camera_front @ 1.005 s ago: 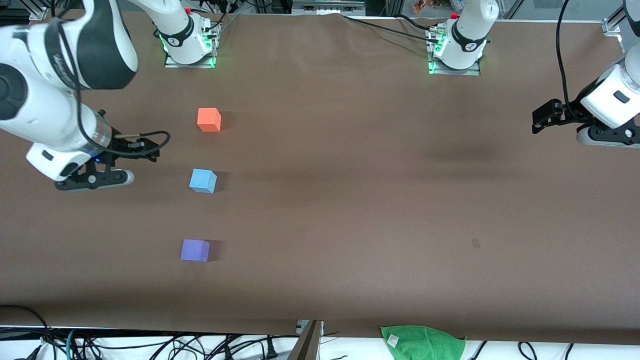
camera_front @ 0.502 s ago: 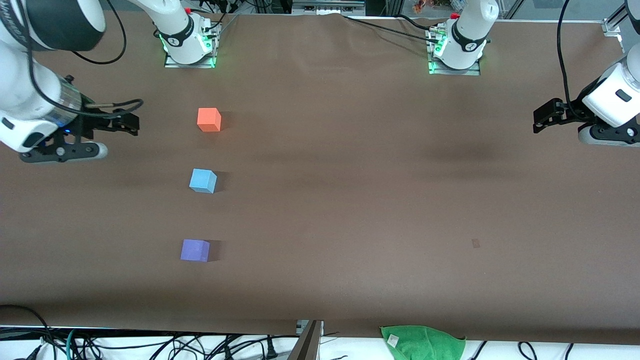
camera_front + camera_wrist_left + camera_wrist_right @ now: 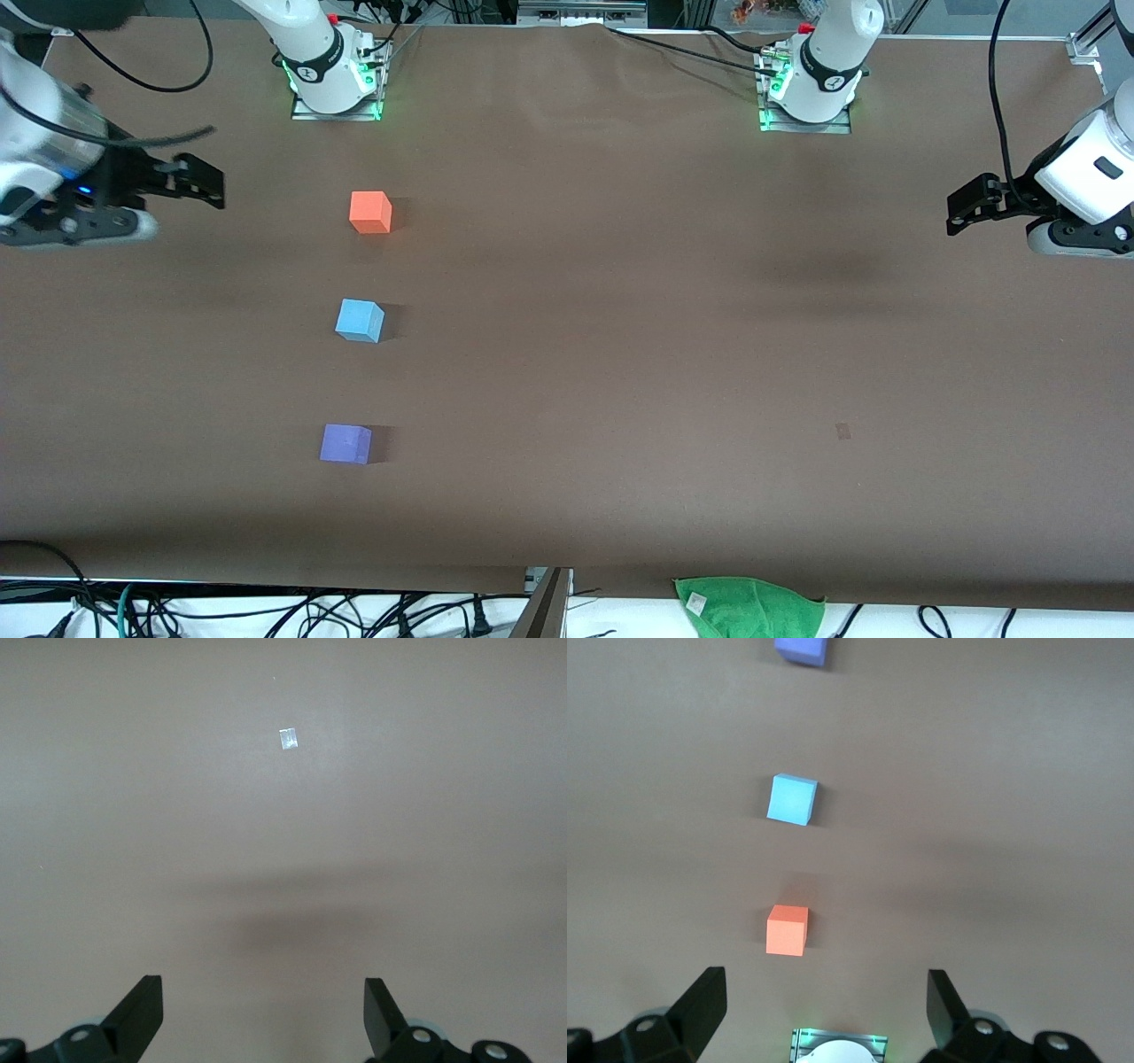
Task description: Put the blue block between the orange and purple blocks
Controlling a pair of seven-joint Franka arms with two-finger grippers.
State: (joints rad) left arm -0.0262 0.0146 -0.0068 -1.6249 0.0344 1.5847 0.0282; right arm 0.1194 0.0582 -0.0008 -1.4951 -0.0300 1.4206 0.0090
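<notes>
The blue block (image 3: pixel 360 320) sits on the table between the orange block (image 3: pixel 370 213) and the purple block (image 3: pixel 345 444) (farthest and nearest the front camera). The right gripper (image 3: pixel 197 180) and the left gripper (image 3: pixel 961 206), both spread and empty, hover over their own table ends.

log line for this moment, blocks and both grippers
blue block: on table between orange block and purple block | right gripper: open, empty | left gripper: open, empty, waiting

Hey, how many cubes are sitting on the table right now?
3, in a row toward the right arm's end: the orange block farthest from the front camera, the blue block between, the purple block nearest. None looks hidden.
</notes>
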